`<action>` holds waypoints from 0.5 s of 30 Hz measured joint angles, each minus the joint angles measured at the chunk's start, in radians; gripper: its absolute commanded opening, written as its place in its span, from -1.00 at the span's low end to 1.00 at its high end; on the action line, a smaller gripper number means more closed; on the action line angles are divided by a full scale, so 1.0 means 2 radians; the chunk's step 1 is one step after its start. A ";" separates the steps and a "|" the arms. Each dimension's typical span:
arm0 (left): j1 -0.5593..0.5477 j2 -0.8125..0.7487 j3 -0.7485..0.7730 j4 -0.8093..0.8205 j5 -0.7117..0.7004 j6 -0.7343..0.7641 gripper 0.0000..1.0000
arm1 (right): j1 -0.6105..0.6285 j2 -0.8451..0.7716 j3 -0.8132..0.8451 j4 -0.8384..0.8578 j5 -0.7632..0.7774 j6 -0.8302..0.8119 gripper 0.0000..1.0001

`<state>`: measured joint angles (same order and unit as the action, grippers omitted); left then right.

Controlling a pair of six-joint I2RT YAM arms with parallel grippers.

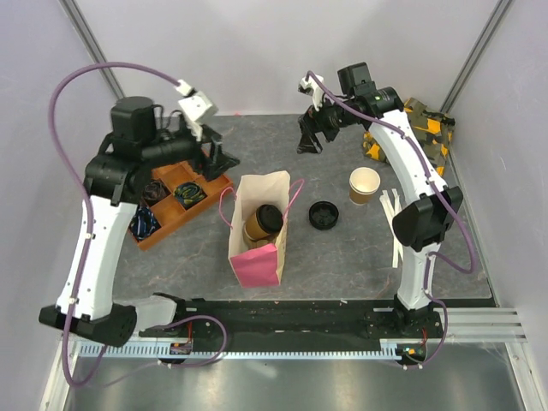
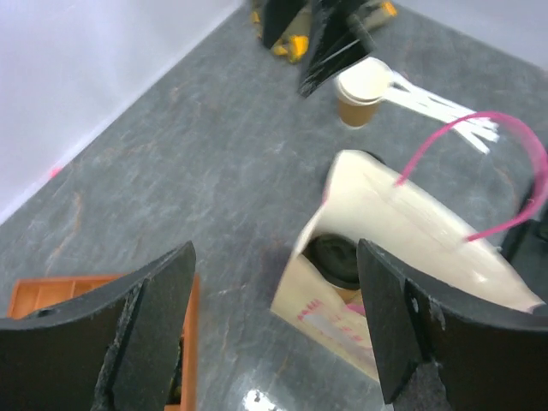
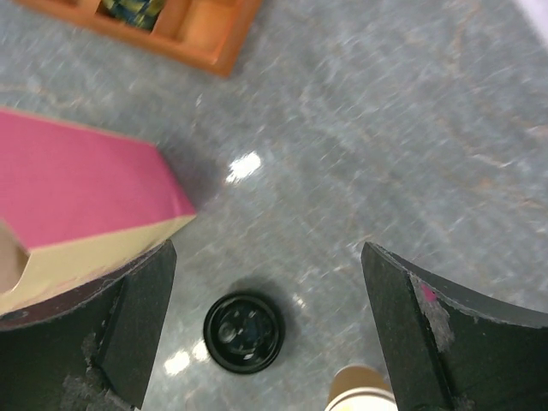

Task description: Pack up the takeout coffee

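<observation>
The takeout coffee [image 1: 264, 221], a tan cup under a black lid, stands inside the cream and pink paper bag [image 1: 255, 257] in the middle of the table. In the left wrist view its lid [image 2: 336, 257] shows through the mouth of the bag [image 2: 402, 223]. My left gripper [image 1: 218, 159] hovers behind and left of the bag, open and holding nothing [image 2: 276, 257]. My right gripper [image 1: 308, 137] hangs at the back, right of the bag, open and holding nothing [image 3: 265, 257]; the bag's pink side [image 3: 77, 188] lies to its left.
A loose black lid [image 1: 324, 214] [image 3: 244, 332] lies right of the bag. A lidless tan cup [image 1: 364, 184] [image 2: 360, 94] stands further right, with white strips [image 1: 392, 210] beside it. An orange compartment tray [image 1: 175, 201] sits left. A yellow and black bag [image 1: 419, 128] rests at the back right.
</observation>
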<state>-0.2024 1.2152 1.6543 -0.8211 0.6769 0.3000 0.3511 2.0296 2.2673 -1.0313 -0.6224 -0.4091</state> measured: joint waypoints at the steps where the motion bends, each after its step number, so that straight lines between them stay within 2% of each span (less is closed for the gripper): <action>1: -0.025 0.012 0.023 -0.014 -0.012 0.004 0.67 | 0.000 -0.003 -0.006 -0.007 -0.004 -0.004 0.96; 3: -0.077 0.032 0.055 -0.038 -0.030 0.017 0.66 | -0.001 -0.014 -0.025 -0.020 -0.008 -0.012 0.96; 6: -0.136 0.054 0.085 -0.090 -0.066 0.049 0.51 | -0.005 -0.022 -0.041 -0.043 -0.017 -0.016 0.96; 11: -0.200 0.120 0.163 -0.184 -0.111 0.103 0.50 | -0.024 -0.023 -0.043 -0.069 -0.037 -0.019 0.96; 15: -0.250 0.142 0.139 -0.202 -0.147 0.133 0.40 | -0.038 -0.038 -0.070 -0.082 -0.046 -0.027 0.96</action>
<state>-0.7033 1.4986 1.9320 -1.2255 0.3828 0.5663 0.2745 1.9545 2.1265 -1.1957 -0.7151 -0.4633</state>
